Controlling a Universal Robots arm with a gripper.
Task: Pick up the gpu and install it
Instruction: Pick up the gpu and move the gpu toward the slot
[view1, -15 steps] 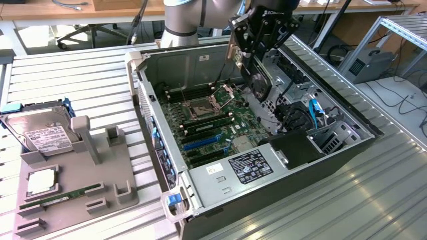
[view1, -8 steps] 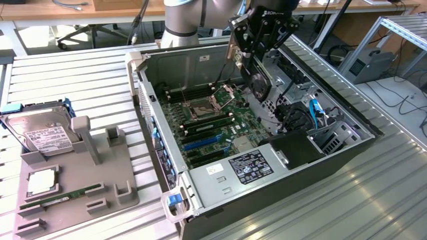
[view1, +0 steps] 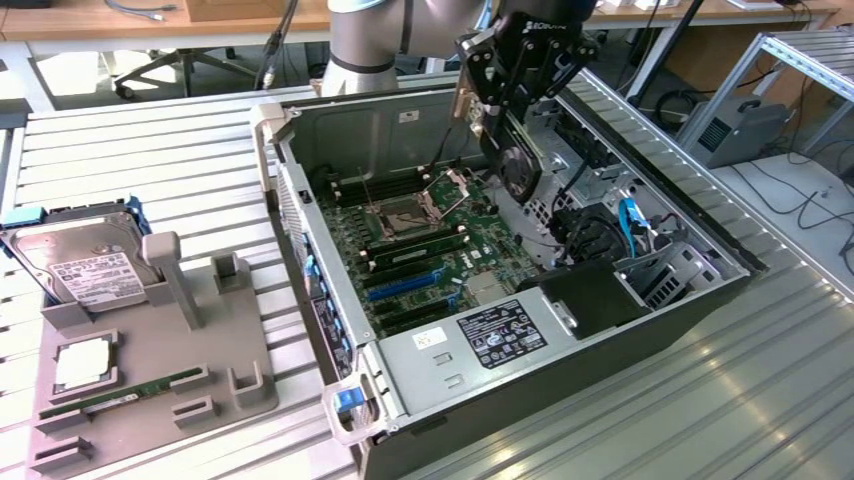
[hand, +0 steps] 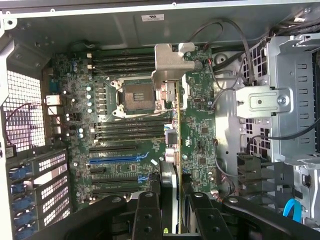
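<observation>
Here the tool (view1: 507, 118) clamps the gpu (view1: 518, 168), edge-on in wrist view.

Open case (view1: 287, 190) lying on slatted table (view1: 134, 150). Inside: green motherboard (view1: 441, 235) with bare socket (view1: 398, 217), blue slot (view1: 404, 283) between socket and labelled power supply (view1: 501, 335), blue cable (view1: 630, 225) near drive cage (hand: 292, 100). At the exterior view's left, apart from the case: grey tray (view1: 160, 370) holding hard drive (view1: 83, 262), CPU (view1: 83, 365) and RAM stick (view1: 127, 392).

Labels on hard drive (view1: 83, 266) and power supply (view1: 443, 362) are unreadable.
</observation>
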